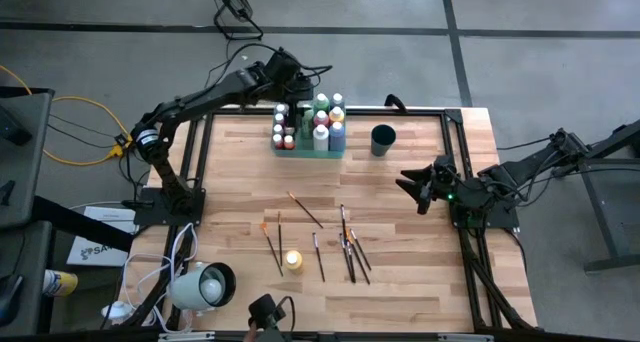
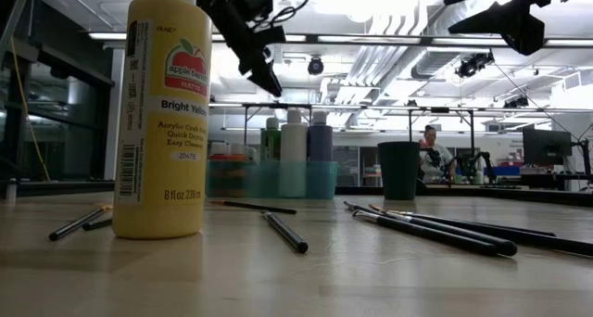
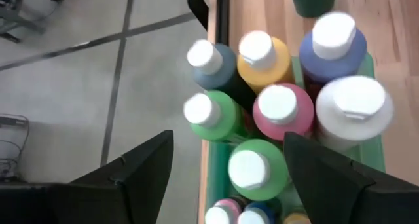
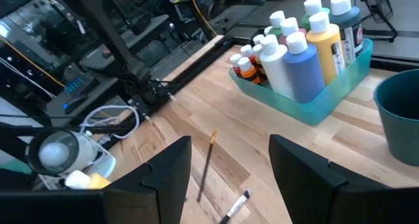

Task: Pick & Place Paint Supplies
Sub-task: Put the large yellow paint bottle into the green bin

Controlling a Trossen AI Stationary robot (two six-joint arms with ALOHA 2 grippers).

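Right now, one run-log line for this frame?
left gripper: open, above bottles in tray | right gripper: open, empty, waiting | yellow bottle, brushes: still on table

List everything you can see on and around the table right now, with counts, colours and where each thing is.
Paint bottles: about a dozen, mixed colours, white caps, standing in the tray.
Tray: one, translucent green, far table edge.
Cup: one, dark, right of tray.
Yellow bottle: one, upright, near edge.
Paintbrushes: about eight, dark-handled, loose mid-table.
Person: one, background room.
Left hand: open, above the tray's bottles.
Right hand: open, empty, right side of the table.
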